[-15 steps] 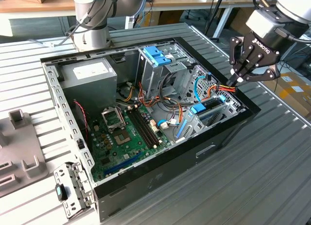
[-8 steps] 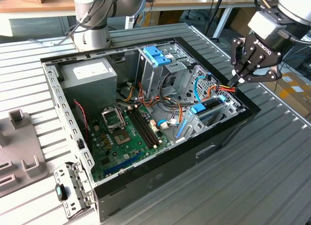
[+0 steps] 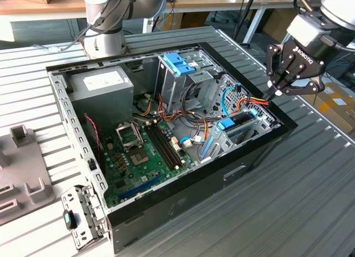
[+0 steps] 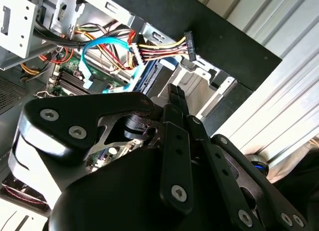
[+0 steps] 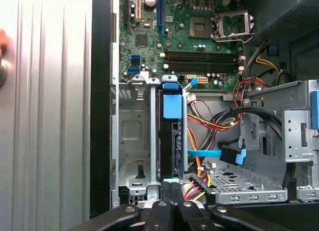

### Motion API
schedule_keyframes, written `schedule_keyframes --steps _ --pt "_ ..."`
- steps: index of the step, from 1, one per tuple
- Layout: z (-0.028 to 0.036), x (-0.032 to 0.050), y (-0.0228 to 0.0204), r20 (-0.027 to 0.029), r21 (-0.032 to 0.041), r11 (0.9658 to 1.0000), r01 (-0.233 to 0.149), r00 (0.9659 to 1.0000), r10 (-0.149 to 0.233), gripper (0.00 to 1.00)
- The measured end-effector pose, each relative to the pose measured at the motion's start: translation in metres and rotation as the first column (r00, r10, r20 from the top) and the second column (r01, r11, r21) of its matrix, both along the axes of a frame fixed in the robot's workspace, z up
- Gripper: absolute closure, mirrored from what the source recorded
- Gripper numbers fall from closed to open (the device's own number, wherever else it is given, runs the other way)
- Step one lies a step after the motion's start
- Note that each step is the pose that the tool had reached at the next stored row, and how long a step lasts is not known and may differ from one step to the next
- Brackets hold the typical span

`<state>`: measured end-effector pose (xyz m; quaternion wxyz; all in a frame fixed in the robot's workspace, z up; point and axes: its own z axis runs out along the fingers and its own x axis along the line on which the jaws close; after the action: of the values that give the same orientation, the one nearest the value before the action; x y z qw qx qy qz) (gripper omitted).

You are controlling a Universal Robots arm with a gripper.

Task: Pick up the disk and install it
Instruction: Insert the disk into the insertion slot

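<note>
1. While checking the drive cage (image 5: 130, 136), locate the disk (image 5: 170, 141), blue-railed, seated on edge inside it.
2. Note gripper (image 5: 172, 186) near the cage, jaws pressed fully together, gripping nothing.

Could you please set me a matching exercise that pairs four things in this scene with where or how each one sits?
Things:
1. disk
2. gripper
3. power-supply box
4. motherboard

Places or states:
A. green, lying flat on the floor of the case
B. shut, above the case's rim at the exterior view's right
C. standing on edge in a metal bay
D. grey with a white sticker, in the case's corner towards the exterior view's left

Pairs: 1-C, 2-B, 3-D, 4-A.
</note>
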<state>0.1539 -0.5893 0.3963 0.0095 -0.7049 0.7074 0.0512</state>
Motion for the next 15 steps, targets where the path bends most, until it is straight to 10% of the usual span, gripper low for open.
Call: schedule_keyframes --steps 15 --pt "-0.002 0.0156 -0.0034 -0.0008 0.0 1.0 0.0 1.0 0.0 0.89"
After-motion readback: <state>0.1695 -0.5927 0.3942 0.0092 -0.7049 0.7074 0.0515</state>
